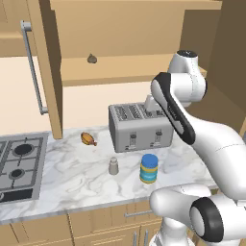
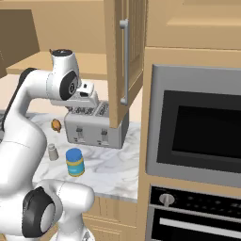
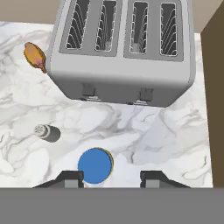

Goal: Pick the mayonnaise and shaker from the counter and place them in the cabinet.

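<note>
We've got the marble counter (image 1: 72, 182) carrying four loose items. The toaster (image 1: 139, 127) sits at the back, and the mayonnaise (image 1: 149, 168) stands upright in front of it near the front edge. The shaker (image 1: 113, 166) stands upright just left of the jar, apart from it. A small orange-brown lump (image 1: 88, 139) lies left of the toaster. The stove top (image 1: 19, 166) is set in at the counter's left end.

A big silver toaster (image 1: 140, 127) with four slots sits near the far wall (image 1: 86, 103), which is a pale cream color. A stove top (image 1: 19, 166) with black burners is on the left. On the right, a tall wood unit holds a dark oven (image 2: 202, 136) with a knob (image 2: 164, 199), maybe a second oven below.
</note>
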Available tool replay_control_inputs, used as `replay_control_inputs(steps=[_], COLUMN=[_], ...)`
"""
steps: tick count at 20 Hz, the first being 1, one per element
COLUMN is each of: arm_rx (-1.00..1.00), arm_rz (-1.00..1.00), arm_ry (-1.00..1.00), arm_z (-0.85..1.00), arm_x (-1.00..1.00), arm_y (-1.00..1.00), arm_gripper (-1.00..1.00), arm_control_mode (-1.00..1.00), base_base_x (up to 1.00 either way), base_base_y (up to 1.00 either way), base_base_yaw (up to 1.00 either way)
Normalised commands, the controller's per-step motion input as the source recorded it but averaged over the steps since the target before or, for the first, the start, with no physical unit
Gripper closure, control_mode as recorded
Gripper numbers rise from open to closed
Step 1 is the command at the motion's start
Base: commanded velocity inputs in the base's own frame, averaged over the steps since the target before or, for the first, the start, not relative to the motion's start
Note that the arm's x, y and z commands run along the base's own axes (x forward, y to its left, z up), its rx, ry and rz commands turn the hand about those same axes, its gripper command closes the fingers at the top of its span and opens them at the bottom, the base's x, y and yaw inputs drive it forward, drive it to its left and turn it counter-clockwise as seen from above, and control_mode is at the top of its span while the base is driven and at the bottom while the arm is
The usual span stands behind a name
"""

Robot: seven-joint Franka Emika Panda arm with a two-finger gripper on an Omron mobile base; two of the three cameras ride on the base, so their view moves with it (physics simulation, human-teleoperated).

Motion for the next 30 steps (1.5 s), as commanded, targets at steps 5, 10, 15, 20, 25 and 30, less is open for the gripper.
replay_control_inputs(steps=[5, 10, 15, 20, 25, 30], arm_rx=[0.00, -0.01, -0.03, -0.02, 0.00, 0.00], arm_rz=[0.00, 0.00, 0.04, 0.07, 0.10, 0.12], arm_ry=[-0.05, -0.18, -0.19, -0.15, -0.08, -0.03], arm_z=[-0.03, -0.14, -0.33, -0.35, -0.39, -0.42], arm_x=[-0.29, -0.62, -0.47, -0.35, -0.22, -0.09], arm_y=[0.00, 0.00, 0.00, 0.00, 0.00, 0.00], arm_gripper=[-1.00, -1.00, -1.00, -1.00, -1.00, -1.00], arm_control_mode=[-1.00, -1.00, -1.00, -1.00, -1.00, -1.00], base_base_x=[0.00, 0.00, 0.00, 0.00, 0.00, 0.00], base_base_y=[0.00, 0.00, 0.00, 0.00, 0.00, 0.00], base_base_yaw=[0.00, 0.00, 0.00, 0.00, 0.00, 0.00])
